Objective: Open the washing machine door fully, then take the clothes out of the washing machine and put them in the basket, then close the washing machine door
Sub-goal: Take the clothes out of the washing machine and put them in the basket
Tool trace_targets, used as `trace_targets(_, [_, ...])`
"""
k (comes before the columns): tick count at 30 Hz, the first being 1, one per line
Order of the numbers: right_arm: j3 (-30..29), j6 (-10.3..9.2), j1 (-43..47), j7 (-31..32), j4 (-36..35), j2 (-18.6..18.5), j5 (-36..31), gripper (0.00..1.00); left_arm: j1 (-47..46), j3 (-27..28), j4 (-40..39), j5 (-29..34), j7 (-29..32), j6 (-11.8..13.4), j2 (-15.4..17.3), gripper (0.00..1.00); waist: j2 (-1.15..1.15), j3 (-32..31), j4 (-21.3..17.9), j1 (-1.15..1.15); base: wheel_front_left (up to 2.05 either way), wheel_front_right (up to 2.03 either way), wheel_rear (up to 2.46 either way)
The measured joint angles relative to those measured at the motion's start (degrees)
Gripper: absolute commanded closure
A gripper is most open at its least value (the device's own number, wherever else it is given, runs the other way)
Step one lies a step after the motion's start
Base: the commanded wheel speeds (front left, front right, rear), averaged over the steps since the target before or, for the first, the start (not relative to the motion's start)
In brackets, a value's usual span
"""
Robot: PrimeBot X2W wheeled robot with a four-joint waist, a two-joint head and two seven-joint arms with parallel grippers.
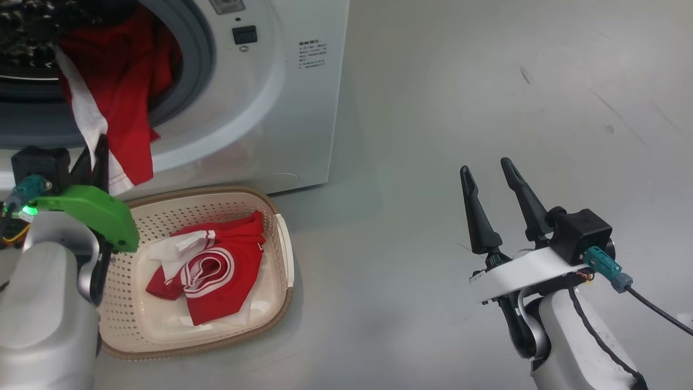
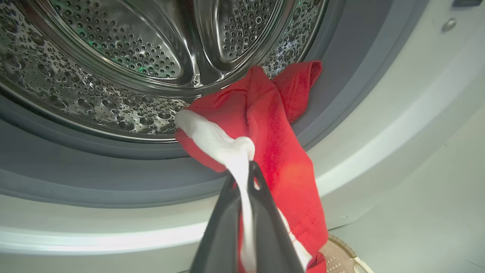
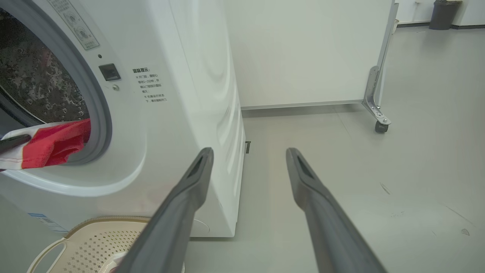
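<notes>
Clothes (image 2: 280, 151) hang from the washing machine (image 1: 270, 108), pinched by left claw (image 2: 248, 167); right claw (image 1: 485, 168) gapes empty.

You are looking at a smooth grey floor (image 1: 514, 97). It is a bit shiny, and soft light shines back off it. You can see a few small dark marks (image 1: 525, 75) and thin scratches on it. In the right wrist view, a big white board (image 3: 303, 49) stands upright on the floor like a wall. It has a grey strip along its bottom edge. At its right corner there is a silver metal bracket (image 3: 373, 91) with a small black wheel (image 3: 380, 127) under it, touching the floor. Far back, past the board, a dark bin (image 3: 443, 14) stands by a white wall (image 3: 471, 9).
</notes>
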Motion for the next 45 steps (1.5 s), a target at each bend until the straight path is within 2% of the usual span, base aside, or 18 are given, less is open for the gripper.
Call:
trace_targets(12, [-0.3,0.52,3.1,0.0,1.3,0.0,-0.6,0.0,8.1,-1.9,-5.9,1.5,-8.5,-0.1,-0.6,1.0,0.0,-6.8,5.6,0.0,0.0,0.0,0.0])
trace_targets(18, [-0.3,0.75,4.6,0.0,1.7,-0.1,-0.9,0.0,11.1,-2.1,-10.7,2.9,-9.8,0.1,-0.6,1.0,0.0,-9.6,7.7,0.0,0.0,0.0,0.0])
trace_targets(23, [0.0,1.01,5.1,0.0,1.9,-0.1,-0.9,0.0,12.3,-0.6,-17.1,2.9,-10.5,1.6,-0.7,1.0,0.0,-11.4,9.1,0.0,0.0,0.0,0.0])
trace_targets(34, [0.4,1.44,5.2,0.0,1.9,-0.1,-1.4,0.0,13.3,1.4,-31.2,2.9,-10.5,3.0,-1.3,1.0,0.0,-12.2,9.6,0.0,0.0,0.0,0.0])
trace_targets(45, [0.6,1.45,5.7,0.0,1.9,-0.1,-1.4,0.0,16.2,1.6,-39.7,3.0,-10.6,3.1,-2.3,1.0,0.0,-12.3,8.8,0.0,0.0,0.0,0.0])
